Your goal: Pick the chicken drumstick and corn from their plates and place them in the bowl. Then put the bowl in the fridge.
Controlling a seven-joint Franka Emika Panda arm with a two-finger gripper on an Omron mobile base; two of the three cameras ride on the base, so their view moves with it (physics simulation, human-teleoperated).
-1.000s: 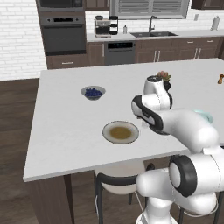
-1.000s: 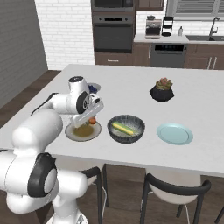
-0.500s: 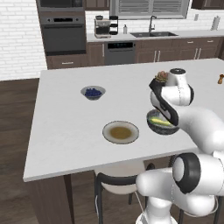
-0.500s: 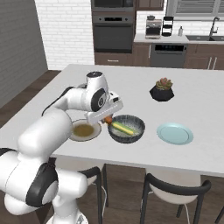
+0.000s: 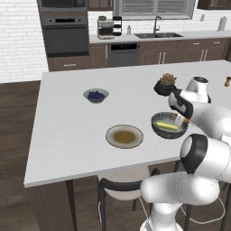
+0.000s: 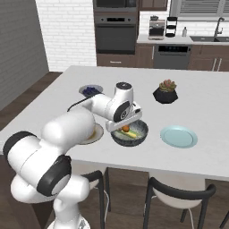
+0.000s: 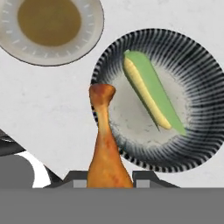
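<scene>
1. The short yellow-green cob of corn (image 7: 151, 94) is already lying inside the wide dark grey speckled bowl (image 7: 205, 127), so half of the loading is done, judging by how things sit now.
2. The small orange-brown chicken drumstick (image 7: 105, 148) is riding in the two-finger gripper (image 7: 106, 177), thick end clamped between the jaws, thin end poking out over the bowl's rim.
3. The drumstick is hanging above the bowl's near-left rim, not yet inside; I judge a short move over the pale centre and a release are what is left for it.
4. The round tan-grey plate with the brown centre (image 5: 124, 136) is sitting bare near the front edge of the white island top (image 5: 63, 126), just beside the bowl. The smaller light blue plate (image 6: 179, 136) is bare too, on the bowl's other side.
5. Carrying the bowl to the fridge is still to come.
6. The hand view is giving the clearest look at the grip and at the corn lying diagonally across the bowl's whitish inside.
7. The right base view is showing the blue plate and the drumstick (image 6: 126, 129) as an orange dot over the bowl (image 6: 129, 133).
8. The left base view is showing the small bowl of blueberries (image 5: 95, 95) farther back and the black plant pot (image 5: 165, 85) behind the bowl, near the right edge.
</scene>
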